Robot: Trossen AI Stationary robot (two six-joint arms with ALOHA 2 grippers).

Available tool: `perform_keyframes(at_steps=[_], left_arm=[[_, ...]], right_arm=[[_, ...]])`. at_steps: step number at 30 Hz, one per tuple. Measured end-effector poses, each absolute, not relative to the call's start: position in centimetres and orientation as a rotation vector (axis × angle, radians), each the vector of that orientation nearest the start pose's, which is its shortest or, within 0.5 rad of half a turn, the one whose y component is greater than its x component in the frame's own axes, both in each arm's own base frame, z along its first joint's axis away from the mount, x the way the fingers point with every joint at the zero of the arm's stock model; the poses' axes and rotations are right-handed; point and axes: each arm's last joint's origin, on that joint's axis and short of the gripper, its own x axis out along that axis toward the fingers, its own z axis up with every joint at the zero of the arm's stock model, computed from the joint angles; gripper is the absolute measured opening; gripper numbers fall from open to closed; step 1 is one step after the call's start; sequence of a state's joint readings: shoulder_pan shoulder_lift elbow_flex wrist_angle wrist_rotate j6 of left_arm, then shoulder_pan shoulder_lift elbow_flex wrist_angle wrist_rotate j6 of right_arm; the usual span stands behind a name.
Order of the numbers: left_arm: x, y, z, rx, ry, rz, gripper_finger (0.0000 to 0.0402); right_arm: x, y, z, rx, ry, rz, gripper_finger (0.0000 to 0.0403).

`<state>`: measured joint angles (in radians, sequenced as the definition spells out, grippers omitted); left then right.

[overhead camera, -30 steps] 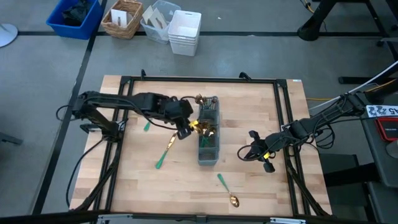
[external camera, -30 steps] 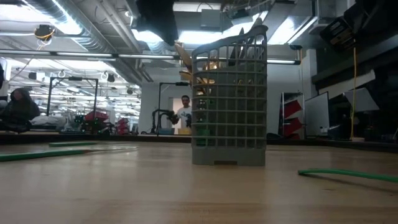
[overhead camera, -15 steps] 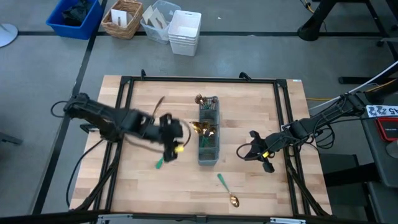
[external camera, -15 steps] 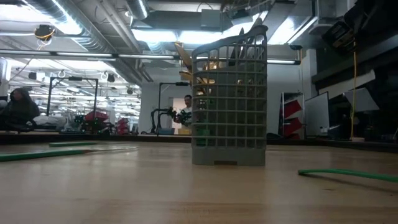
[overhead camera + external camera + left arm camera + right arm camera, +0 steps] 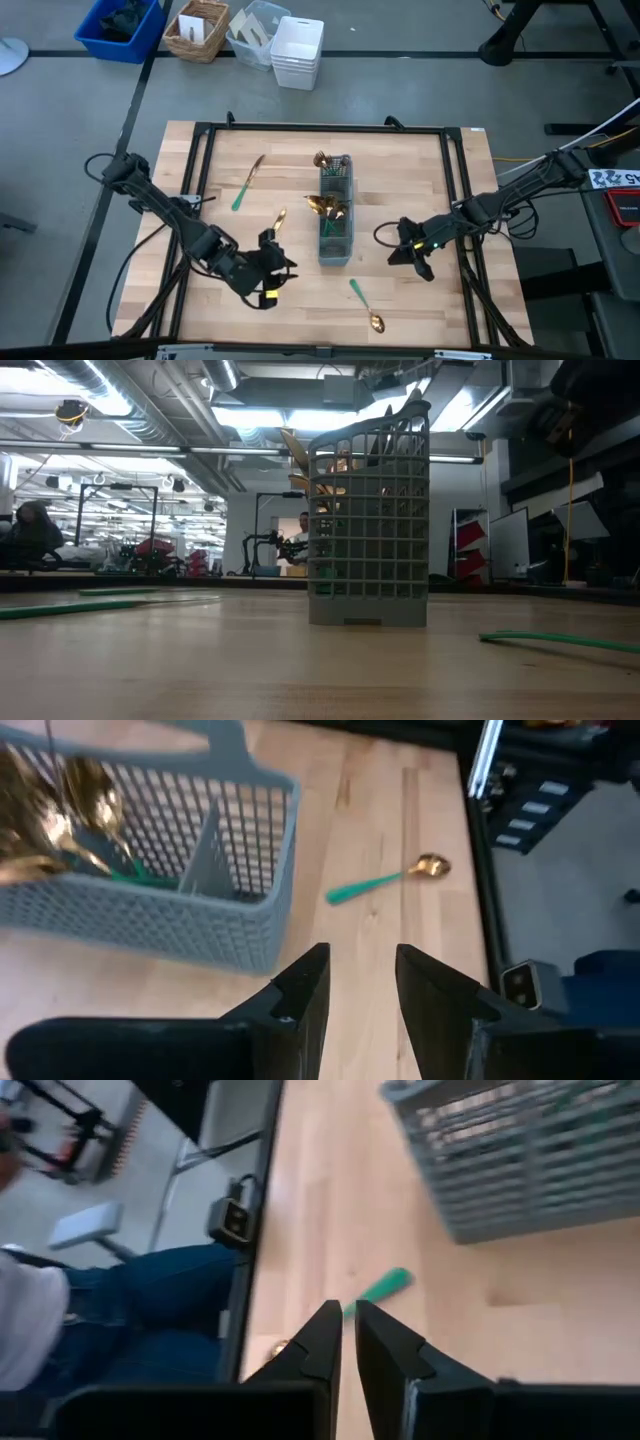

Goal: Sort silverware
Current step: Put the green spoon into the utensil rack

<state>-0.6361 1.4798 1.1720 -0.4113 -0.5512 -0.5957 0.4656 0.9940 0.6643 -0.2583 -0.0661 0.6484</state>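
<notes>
The silverware has gold heads and green handles. Several pieces stand in the grey caddy [image 5: 335, 215] [image 5: 370, 525] [image 5: 150, 870]. A knife [image 5: 247, 182] lies flat left of it. Another piece [image 5: 276, 222] lies nearer, its handle end hidden by my left gripper [image 5: 280, 268] [image 5: 360, 985], which is open and empty over the wood. A spoon [image 5: 365, 305] [image 5: 390, 880] lies toward the near edge. My right gripper [image 5: 398, 252] [image 5: 348, 1330] is shut and empty, right of the caddy, with the spoon's green handle [image 5: 385, 1285] beyond its tips.
A black frame [image 5: 320, 128] rims the wooden table. Bins and a basket [image 5: 200, 30] stand on the floor beyond the far edge. A person in jeans [image 5: 150, 1310] is beside the table. Bare wood lies along the near edge and right of the caddy.
My left arm has swung away from above the caddy toward the table's near edge, ending well above the table near the piece left of the caddy; the knife it was covering now shows. My right gripper has edged slightly toward the caddy.
</notes>
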Motion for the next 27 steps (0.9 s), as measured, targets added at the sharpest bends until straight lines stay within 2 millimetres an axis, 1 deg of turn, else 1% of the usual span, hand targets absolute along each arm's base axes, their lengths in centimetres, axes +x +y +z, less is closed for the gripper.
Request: perform_keyframes(at_steps=[3, 5, 11, 14, 17, 22, 27], left_arm=[[26.4, -17.8, 27.4, -0.177, 0.609, 0.104, 0.0109], [26.2, -17.7, 26.7, -0.178, 0.622, 0.111, 0.0109], [26.0, -17.5, 25.5, -0.171, 0.636, 0.115, 0.0109], [25.9, -17.5, 25.0, -0.172, 0.635, 0.113, 0.0109], [26.0, -17.6, 24.6, -0.182, 0.622, 0.108, 0.0109], [26.0, -17.5, 24.1, -0.155, 0.64, 0.109, 0.0109], [26.0, -17.5, 24.1, -0.109, 0.64, 0.092, 0.0109]], right_arm=[[19.4, 10.1, 24.5, 0.549, 0.726, 0.342, 0.0038], [20.0, 10.4, 24.2, 0.584, 0.737, 0.352, 0.0046], [21.2, 11.3, 22.5, 0.713, 0.832, 0.327, 0.0102], [21.8, 11.5, 21.5, 0.786, 0.891, 0.272, 0.0117], [22.2, 12.2, 20.4, 0.828, 0.927, 0.225, 0.0117], [22.5, 13.7, 18.5, 0.871, 1.006, 0.163, 0.0107], [22.9, 15.6, 17.8, 0.887, 1.035, 0.118, 0.0101]])
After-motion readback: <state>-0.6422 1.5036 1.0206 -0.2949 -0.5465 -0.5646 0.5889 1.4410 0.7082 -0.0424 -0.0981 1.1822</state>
